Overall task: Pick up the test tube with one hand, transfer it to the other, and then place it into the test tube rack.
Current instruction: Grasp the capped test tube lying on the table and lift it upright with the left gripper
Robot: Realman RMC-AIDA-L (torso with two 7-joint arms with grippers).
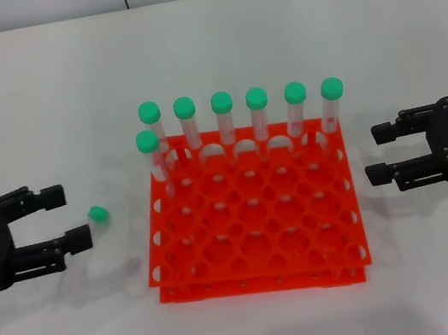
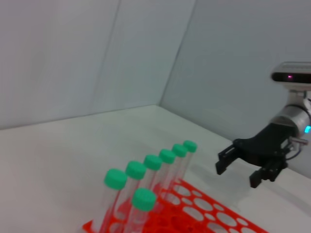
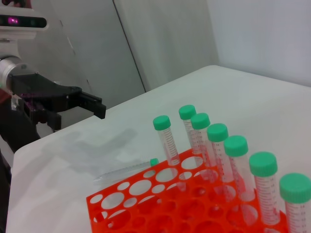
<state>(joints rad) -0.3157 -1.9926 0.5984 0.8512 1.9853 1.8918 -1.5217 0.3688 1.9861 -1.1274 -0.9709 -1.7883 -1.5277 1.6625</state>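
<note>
Clear slim plastic test tube with round green cap (image 1: 98,214) lies flat on the white table, between the open, empty black left gripper (image 1: 67,218) and orange-red rack (image 1: 254,214) — light, slick, rolls easily — pinch mid-body; right gripper (image 1: 383,153) open, empty.

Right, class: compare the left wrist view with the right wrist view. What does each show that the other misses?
Only the left wrist view shows the right black two-finger end effector, open. Only the right wrist view shows the left black end effector and the loose clear green-capped test tube lying on the white table. Both show the orange-red plastic rack with seven upright green-capped tubes.
</note>
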